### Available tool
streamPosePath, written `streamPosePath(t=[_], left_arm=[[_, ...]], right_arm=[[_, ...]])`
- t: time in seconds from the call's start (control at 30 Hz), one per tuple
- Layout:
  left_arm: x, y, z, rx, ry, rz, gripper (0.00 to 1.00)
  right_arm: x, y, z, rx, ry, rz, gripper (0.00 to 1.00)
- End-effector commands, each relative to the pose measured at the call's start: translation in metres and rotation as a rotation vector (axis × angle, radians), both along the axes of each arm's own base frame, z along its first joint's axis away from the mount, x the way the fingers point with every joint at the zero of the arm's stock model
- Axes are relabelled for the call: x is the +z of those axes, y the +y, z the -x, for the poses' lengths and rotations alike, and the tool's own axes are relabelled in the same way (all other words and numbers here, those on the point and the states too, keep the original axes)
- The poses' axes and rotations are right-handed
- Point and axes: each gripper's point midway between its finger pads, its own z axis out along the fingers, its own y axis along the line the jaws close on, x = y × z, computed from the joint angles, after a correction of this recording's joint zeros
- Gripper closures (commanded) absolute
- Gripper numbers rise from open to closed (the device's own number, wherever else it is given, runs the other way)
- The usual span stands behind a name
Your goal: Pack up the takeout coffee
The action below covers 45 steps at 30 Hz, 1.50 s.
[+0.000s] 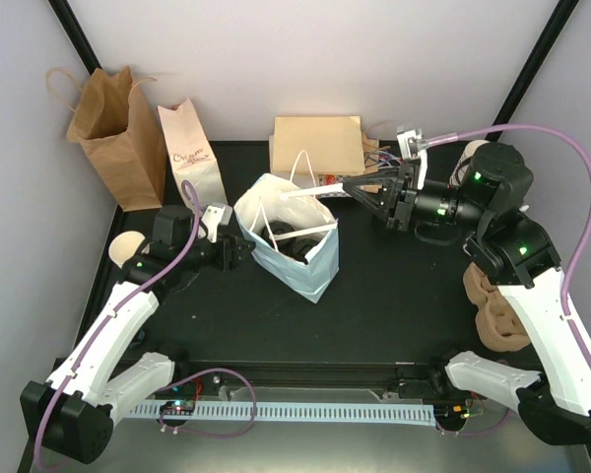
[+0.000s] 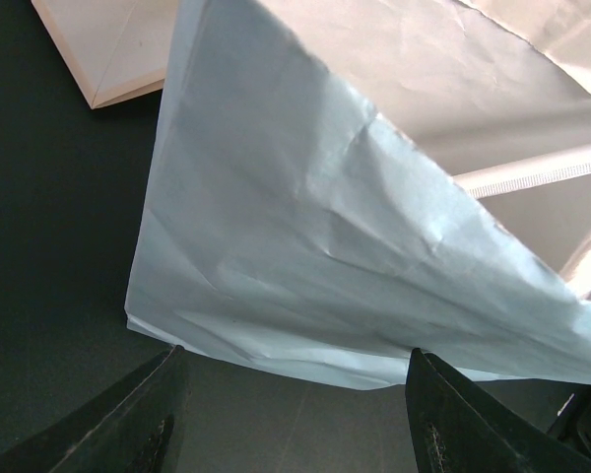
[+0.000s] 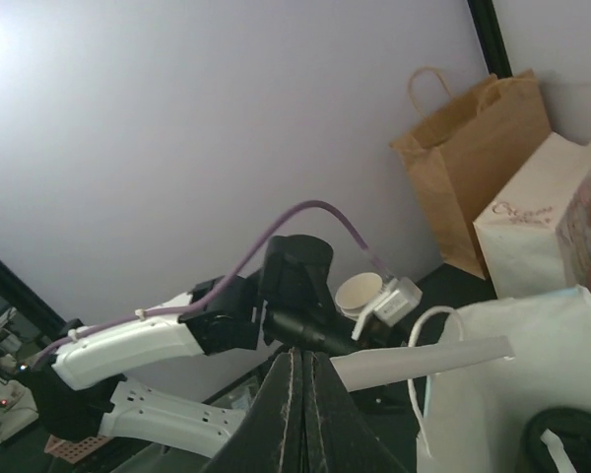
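- Light blue paper bag [image 1: 310, 266]: stands open-mouthed near the middle of the black table [image 1: 394, 296], leaning a little. Its creased side fills most of the left wrist view.
- Takeout coffee [image 1: 288, 236]: sits down inside the light blue paper bag. Two round black lids show through the mouth, with a white straw lying over them; the bag walls hide the cup bodies.
- Right gripper [image 3: 300, 360]: held above the bag's far-right side. Its fingers are drawn tight together, pinching the white paper-wrapped straw [image 3: 424, 362], which runs out from the fingertips toward the bag.
- Left gripper [image 2: 294, 370]: low at the bag's left side, fingers spread wide with nothing between them. The bag's lower edge lies just ahead of the fingertips; whether they touch it cannot be told.
- Brown paper bag [image 1: 113, 128] with twisted handles: upright at the far-left corner.
- White paper bag with script print [image 1: 190, 153]: just beside the brown paper bag, on its right.
- Tan cardboard box [image 1: 317, 143]: behind the light blue bag, against the back wall.
- Stack of brown moulded pulp trays [image 1: 497, 315]: at the table's right edge, partly behind the right arm.
- Cream paper cup [image 1: 128, 246]: near the left arm's elbow.
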Motion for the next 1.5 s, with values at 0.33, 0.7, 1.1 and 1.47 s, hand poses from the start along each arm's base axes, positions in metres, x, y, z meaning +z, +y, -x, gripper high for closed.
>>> streamPosePath(t=[0.33,0.7,1.1,1.47], left_arm=[[0.003,-0.002,-0.003,-0.013,-0.030,-0.009,0.37],[0.003,-0.002,-0.003,-0.014,-0.030,-0.012,0.37],[0.002,-0.002,-0.002,-0.013,-0.030,-0.014,0.37],[0.002,-0.002,-0.002,-0.013,-0.032,-0.017,0.37]], right_arm=[[-0.035,-0.002,0.005,-0.062,0.001,0.039,0.99],[-0.047,0.005,0.001,-0.090,-0.015,0.095,0.99],[-0.057,0.035,-0.021,-0.161,-0.072,0.218,0.99],[-0.088,0.044,-0.047,-0.219,-0.008,0.316,0.98]])
